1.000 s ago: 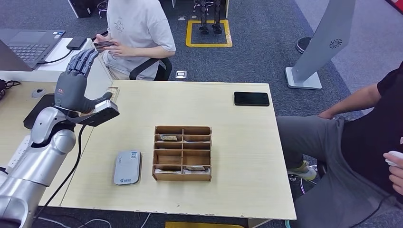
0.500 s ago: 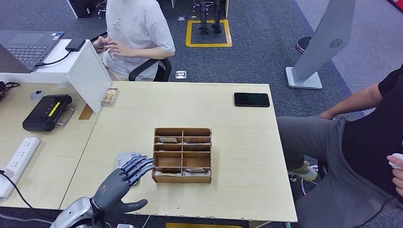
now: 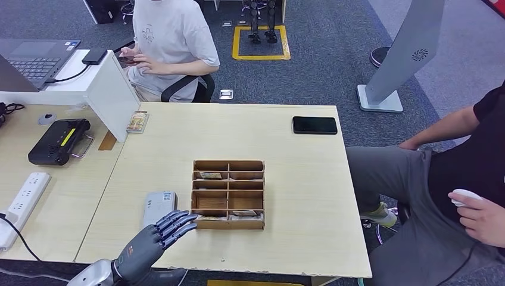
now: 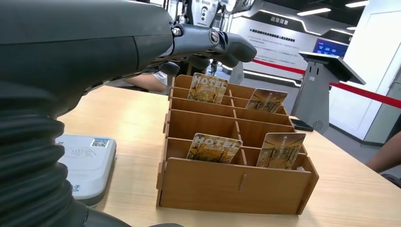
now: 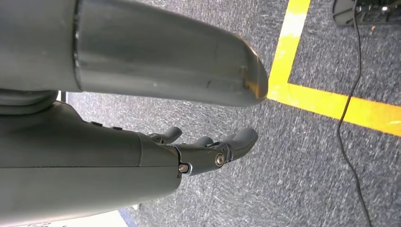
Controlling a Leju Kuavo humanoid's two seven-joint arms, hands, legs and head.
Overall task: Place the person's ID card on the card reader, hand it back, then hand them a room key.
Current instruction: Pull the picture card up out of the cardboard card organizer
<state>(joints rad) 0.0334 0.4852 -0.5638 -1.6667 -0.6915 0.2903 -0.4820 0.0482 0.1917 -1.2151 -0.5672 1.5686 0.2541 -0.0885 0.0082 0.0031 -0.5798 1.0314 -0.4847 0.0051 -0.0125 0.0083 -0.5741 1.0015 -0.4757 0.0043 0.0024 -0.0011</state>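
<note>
The left hand point(image 3: 145, 249) hovers over the near left edge of the table point(image 3: 298, 179), its fingers point(image 3: 176, 223) stretched out, slightly apart and holding nothing; their tips reach toward the near left corner of the wooden card box point(image 3: 228, 192). The grey card reader point(image 3: 159, 208) lies flat just left of that box, partly under the fingertips, with no card on it. The box stands mid-table between the hand and the far side; in the left wrist view its compartments hold upright room keys point(image 4: 214, 148) printed with "HOTEL". The right hand point(image 5: 208, 151) hangs over grey carpet by a yellow floor line, fingers loosely extended and empty.

A small card point(image 3: 137, 122) lies at the far left of the table beside a white divider point(image 3: 110, 92); whether it is the ID card cannot be told. A black phone point(image 3: 314, 124) lies far right. One person point(image 3: 170, 42) sits beyond the table holding a phone, another point(image 3: 452, 179) sits to the right. On the left desk are a black controller point(image 3: 56, 140), a power strip point(image 3: 24, 196) and a laptop point(image 3: 33, 56).
</note>
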